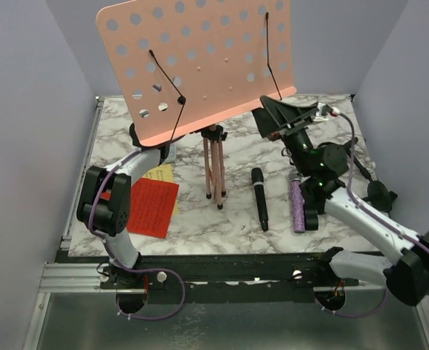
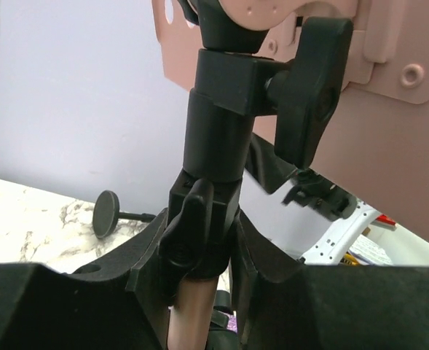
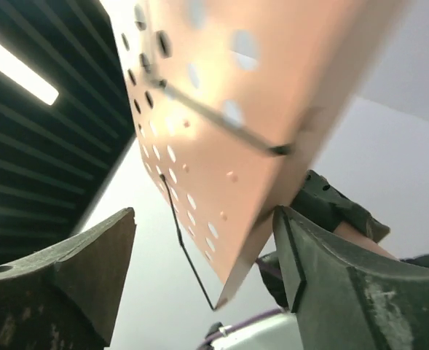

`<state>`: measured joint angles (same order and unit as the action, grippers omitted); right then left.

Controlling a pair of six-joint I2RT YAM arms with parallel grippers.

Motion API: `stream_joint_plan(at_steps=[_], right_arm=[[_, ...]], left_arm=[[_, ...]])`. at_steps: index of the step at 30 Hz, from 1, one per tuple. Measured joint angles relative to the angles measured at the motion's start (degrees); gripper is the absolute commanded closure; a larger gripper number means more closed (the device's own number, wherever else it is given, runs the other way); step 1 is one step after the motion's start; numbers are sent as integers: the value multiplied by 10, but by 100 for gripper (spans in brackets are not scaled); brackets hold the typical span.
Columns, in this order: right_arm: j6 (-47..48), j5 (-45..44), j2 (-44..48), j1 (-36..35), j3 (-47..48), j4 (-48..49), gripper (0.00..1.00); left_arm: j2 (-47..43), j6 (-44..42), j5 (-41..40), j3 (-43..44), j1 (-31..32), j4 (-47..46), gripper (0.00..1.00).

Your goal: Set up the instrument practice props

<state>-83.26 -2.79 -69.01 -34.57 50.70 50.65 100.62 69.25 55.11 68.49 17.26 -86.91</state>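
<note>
Rack (image 1: 199, 65) stands on its legs (image 1: 215, 171), stem clenched in the left pincer (image 2: 199, 292), lower edge between the right pincer's (image 3: 205, 219) spread jaws; sheets (image 1: 150, 206) nearer than the left pincer, and black mic (image 1: 260, 198) and purple mic (image 1: 297, 205) nearer than the right, lie flat, seemingly yet to be placed.

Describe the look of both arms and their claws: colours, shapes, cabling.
Both the left arm and right arm have white curved link shells between bulky black joint housings. A thin purple cable runs along each. Small green lights glow near the right wrist. The left claw and right claw have matte black wedge-shaped fingers.
</note>
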Motion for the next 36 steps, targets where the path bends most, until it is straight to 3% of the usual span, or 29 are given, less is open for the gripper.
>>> stream_joint_plan(at_steps=[7,13,18,21,24,29,34,36], right_arm=[[211,-1,222,-2,-48,-196,12],[423,24,330,0,-93,-365,12],[569,97,229,0,-78,-475,13],[610,134,144,-27,-91,-463,14],[648,126,76,-106,-118,-428,22],[694,45,-6,-204,-111,-360,43],[727,-93,-38,-253,-67,-325,45],[738,-139,-41,-267,-56,-315,51]], left_arm=[[-29,-10,-12,-41,-23,9,100],[-52,-30,-18,-61,-26,25,100],[-55,-35,-18,-61,-24,32,100],[-59,-37,-20,-64,-24,36,100],[-70,-50,-22,-72,-21,46,100],[-99,-82,-13,-87,7,82,100],[-104,-93,-9,-87,23,90,100],[-105,-94,-9,-87,24,91,100]])
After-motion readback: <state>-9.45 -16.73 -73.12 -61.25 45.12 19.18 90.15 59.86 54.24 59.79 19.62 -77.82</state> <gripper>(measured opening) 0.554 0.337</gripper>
